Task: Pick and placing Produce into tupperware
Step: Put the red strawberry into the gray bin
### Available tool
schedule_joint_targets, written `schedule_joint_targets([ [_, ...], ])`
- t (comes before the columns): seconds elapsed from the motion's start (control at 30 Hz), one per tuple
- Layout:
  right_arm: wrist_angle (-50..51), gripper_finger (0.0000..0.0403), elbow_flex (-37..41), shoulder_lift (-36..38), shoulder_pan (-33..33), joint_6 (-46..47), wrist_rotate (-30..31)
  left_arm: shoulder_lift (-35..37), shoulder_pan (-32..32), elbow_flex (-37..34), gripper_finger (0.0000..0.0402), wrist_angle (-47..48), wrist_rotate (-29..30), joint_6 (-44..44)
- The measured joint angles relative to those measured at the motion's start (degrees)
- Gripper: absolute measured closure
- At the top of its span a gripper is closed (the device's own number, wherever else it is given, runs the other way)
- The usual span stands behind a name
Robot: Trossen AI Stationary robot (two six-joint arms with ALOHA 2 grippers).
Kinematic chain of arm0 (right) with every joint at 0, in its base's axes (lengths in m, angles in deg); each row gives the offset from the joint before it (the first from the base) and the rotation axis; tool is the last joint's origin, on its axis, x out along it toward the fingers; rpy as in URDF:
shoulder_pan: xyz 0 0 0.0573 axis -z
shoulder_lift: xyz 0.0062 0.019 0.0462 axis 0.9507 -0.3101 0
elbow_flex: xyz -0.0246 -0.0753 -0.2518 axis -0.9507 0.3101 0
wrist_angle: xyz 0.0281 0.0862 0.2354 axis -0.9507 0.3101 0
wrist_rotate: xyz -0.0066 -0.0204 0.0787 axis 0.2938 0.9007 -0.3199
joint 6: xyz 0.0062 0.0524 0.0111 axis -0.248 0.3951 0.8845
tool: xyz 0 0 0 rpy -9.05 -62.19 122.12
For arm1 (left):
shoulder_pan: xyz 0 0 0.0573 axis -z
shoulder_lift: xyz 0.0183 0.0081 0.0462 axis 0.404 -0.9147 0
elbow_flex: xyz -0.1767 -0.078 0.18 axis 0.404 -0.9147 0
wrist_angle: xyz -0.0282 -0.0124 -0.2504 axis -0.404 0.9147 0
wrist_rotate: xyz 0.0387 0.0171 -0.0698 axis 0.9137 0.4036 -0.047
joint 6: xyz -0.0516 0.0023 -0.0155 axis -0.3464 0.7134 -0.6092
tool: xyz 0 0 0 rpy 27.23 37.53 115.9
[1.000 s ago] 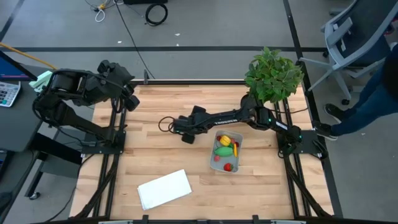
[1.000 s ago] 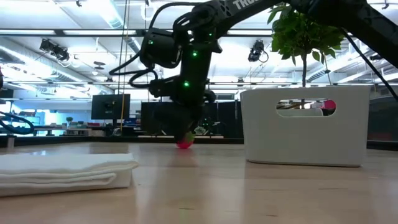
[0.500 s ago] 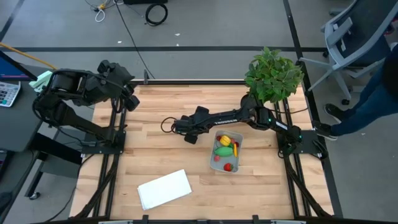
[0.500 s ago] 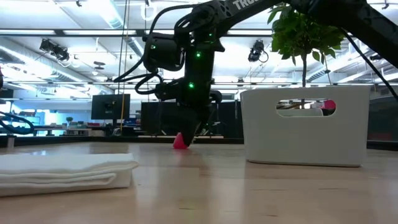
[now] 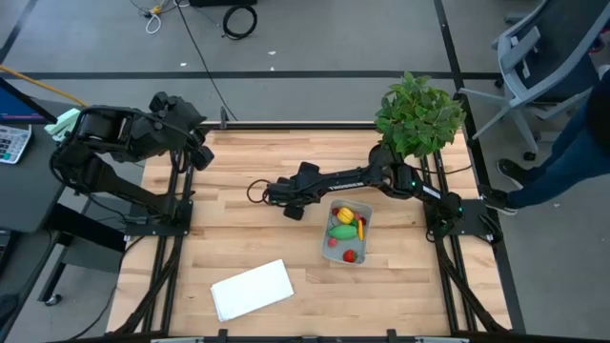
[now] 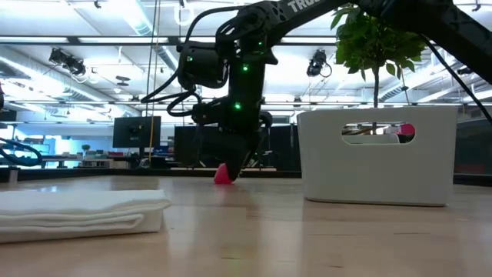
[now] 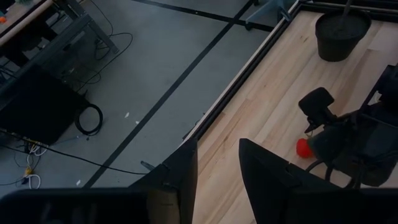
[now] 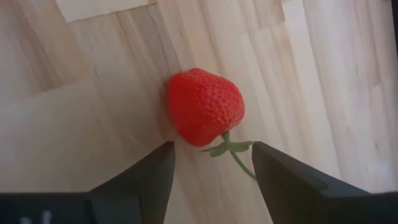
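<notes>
Setting: open-plan robotics lab or office. Evidence: butcher-block wooden table (image 5: 257, 238) on a black metal frame, standing on grey concrete floor (image 5: 324, 38) marked with black tape lines; coiled black cable (image 5: 239, 18) at the frame's top; grey swivel office chair (image 5: 534, 57), upper right; dark computer monitor (image 6: 137, 131) and long ceiling strip lights (image 6: 92, 54) behind.

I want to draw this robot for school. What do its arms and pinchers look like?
Draw two black arms made of chunky jointed pieces, each on a black metal frame stand. Black cables loop beside the right arm, and little green lights glow on it. White letters run along its upper part. The right gripper has two flat, dark, wedge-shaped fingers. The left gripper has the same dark fingers.
</notes>
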Motion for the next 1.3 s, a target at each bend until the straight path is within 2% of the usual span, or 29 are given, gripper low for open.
schedule_joint_targets([
  [0.33,0.30,0.0179,0.01,0.00,0.50,-6.04,0.00,0.00,0.00,0.00,0.0284,0.00,-0.01,0.01],
  [0.63,7.27,0.0179,0.01,0.00,0.76,-11.32,0.01,0.00,0.00,0.00,0.0283,0.00,0.01,-0.01],
  [1.1,10.58,0.0179,0.01,0.19,0.93,-19.58,0.87,0.00,-0.01,0.00,0.0282,0.00,0.01,-0.01],
  [1.3,7.59,0.0178,0.00,0.76,1.55,-22.66,3.41,0.02,-0.02,0.00,0.0289,0.00,0.00,-0.01],
])
